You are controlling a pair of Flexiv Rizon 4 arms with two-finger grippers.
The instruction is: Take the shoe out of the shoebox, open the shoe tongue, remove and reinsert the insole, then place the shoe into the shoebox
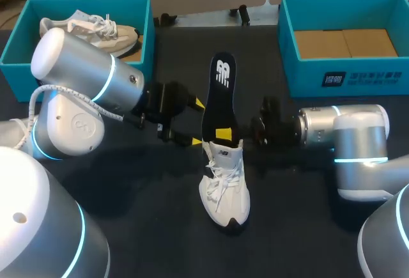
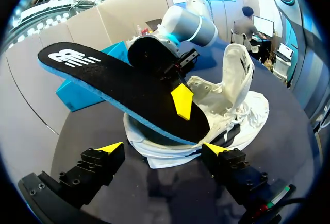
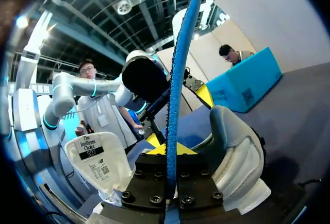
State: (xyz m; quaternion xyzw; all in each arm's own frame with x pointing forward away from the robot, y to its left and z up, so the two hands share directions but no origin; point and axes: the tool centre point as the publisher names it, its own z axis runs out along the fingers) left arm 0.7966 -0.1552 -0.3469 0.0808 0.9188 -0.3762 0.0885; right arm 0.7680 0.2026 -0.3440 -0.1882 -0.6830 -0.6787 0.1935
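Right end effector pinches insole; left teal box holds shoe.

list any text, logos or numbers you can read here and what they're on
insole: white logo at its free end, a mark only, no words to quote.
right box: white print on the front wall, too blurred to read.
tongue label: lines of small print and a code square, too small to quote with certainty.
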